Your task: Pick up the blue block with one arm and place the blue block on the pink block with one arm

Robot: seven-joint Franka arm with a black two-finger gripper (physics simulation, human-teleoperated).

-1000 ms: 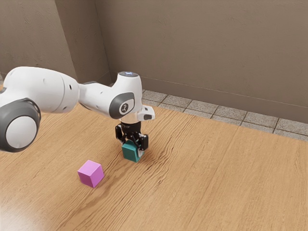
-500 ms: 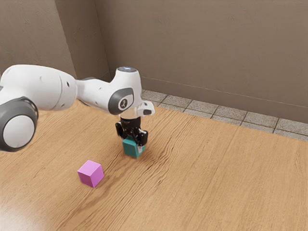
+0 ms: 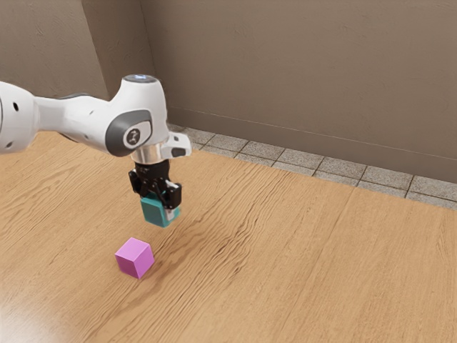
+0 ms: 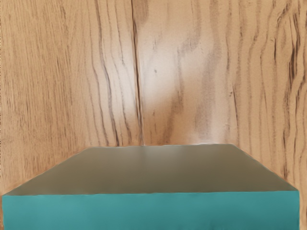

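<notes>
— Position of the blue block (image 3: 158, 212) relative to the gripper (image 3: 158, 207)?

— Right at the fingertips. The jaws pinch it from two sides. Its upper part sits between them and its lower part hangs out below the hand. It renders more teal than blue.

— Is it touching the table (image 3: 300, 257)?

— No. It hangs in the air under the hand, with bare wood below it and a soft shadow on the boards beside it.

— What does the wrist camera show?

— The blue block (image 4: 153, 191) lies close under the hand as a broad slab. One face is shaded grey and a teal face lies along the edge nearest the camera. Beyond it there is plain wood grain on the table (image 4: 192, 72).

— And the pink block (image 3: 135, 258)?

— It rests on the table lower than the hand, offset toward the exterior view's left and nearer that camera. The two blocks are near each other but apart, with a clear gap between them. The blue block is not over the pink one.

— What about the arm (image 3: 78, 125)?

— It comes in from the exterior view's left, with the wrist pointing straight down over the held block.

— What lies past the hand?

— A strip of grey tiles (image 3: 321, 166) runs behind the table, with a brown wall (image 3: 307, 64) behind it.
</notes>
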